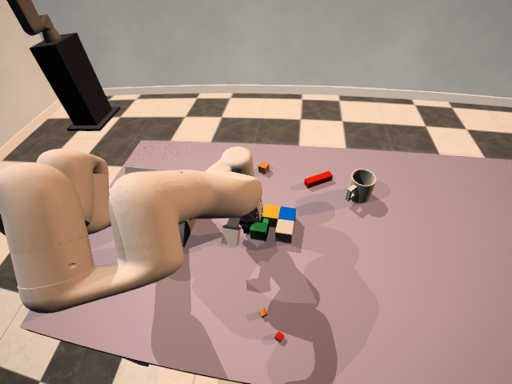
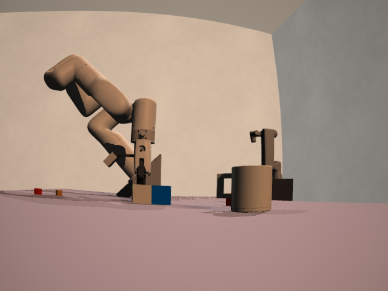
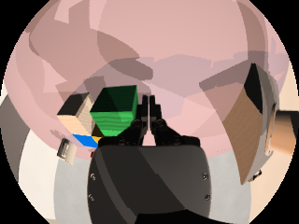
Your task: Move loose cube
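Note:
The yellow cube (image 1: pixel 271 211), the blue cube (image 1: pixel 287 213) and the cream cube (image 1: pixel 285 229) stand together in an L on the mat. The green cube (image 1: pixel 259 230) sits in the open corner, turned slightly, with a narrow gap to the cream cube. My gripper (image 1: pixel 249 219) is shut and empty, its fingertips low on the mat against the green cube's left side. In the wrist view the shut fingers touch the green cube (image 3: pixel 115 111) to their left. In the exterior view the gripper (image 2: pixel 141 175) stands behind the cream cube (image 2: pixel 141 194) and blue cube (image 2: pixel 160 194); the green cube is hidden.
A grey part of my wrist is just left of the gripper. A mug (image 1: pixel 361 183), a red bar (image 1: pixel 318 178) and a small orange cube (image 1: pixel 263 167) lie behind. Small orange (image 1: pixel 262 312) and red (image 1: pixel 279 336) cubes lie in front. A dark stand (image 1: pixel 72 80) is at the far left.

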`<state>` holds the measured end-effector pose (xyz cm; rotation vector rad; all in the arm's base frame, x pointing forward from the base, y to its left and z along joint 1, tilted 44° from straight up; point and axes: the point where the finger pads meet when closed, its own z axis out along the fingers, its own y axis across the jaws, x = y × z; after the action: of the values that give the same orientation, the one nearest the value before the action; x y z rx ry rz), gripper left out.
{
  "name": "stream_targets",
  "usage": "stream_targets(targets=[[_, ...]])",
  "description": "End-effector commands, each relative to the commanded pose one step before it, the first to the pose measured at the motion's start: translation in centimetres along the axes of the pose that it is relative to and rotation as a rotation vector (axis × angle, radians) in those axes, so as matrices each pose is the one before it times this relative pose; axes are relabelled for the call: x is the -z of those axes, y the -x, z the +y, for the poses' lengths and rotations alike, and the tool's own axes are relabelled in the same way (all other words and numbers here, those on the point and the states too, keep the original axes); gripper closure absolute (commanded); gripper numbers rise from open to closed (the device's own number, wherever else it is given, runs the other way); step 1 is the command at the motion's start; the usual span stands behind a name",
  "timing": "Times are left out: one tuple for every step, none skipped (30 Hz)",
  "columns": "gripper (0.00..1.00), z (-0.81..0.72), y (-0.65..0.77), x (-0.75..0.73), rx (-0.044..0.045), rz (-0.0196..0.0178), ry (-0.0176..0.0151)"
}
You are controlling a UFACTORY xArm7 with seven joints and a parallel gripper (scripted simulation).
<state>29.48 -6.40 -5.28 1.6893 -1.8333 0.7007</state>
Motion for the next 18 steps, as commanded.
stream_targets(targets=[[1.00,-0.342,0.082,0.121,0.00020,-0.00188,-0.00328],[1.00,-0.061,0.000,0.000,0.00000,0.00000,0.00000],[1.00,-0.061,0.000,0.000,0.00000,0.00000,0.00000],[1.00,-0.060,0.000,0.000,0.00000,0.00000,0.00000],[1.00,-0.060,0.000,0.000,0.00000,0.00000,0.00000],[1.00,-0.059,0.000,0.000,0.00000,0.00000,0.00000],[1.00,-0.059,0.000,0.000,0.00000,0.00000,0.00000],[1.00,-0.058,0.000,0.000,0.00000,0.00000,0.00000],[1.00,-0.057,0.000,0.000,0.00000,0.00000,0.00000],[1.00,-0.057,0.000,0.000,0.00000,0.00000,0.00000],[1.00,-0.056,0.000,0.000,0.00000,0.00000,0.00000],[1.00,0.000,0.000,0.000,0.00000,0.00000,0.00000],[1.00,0.000,0.000,0.000,0.00000,0.00000,0.00000],[1.00,-0.055,0.000,0.000,0.00000,0.00000,0.00000],[1.00,-0.054,0.000,0.000,0.00000,0.00000,0.00000],[1.00,-0.054,0.000,0.000,0.00000,0.00000,0.00000],[1.00,-0.053,0.000,0.000,0.00000,0.00000,0.00000],[1.00,-0.052,0.000,0.000,0.00000,0.00000,0.00000]])
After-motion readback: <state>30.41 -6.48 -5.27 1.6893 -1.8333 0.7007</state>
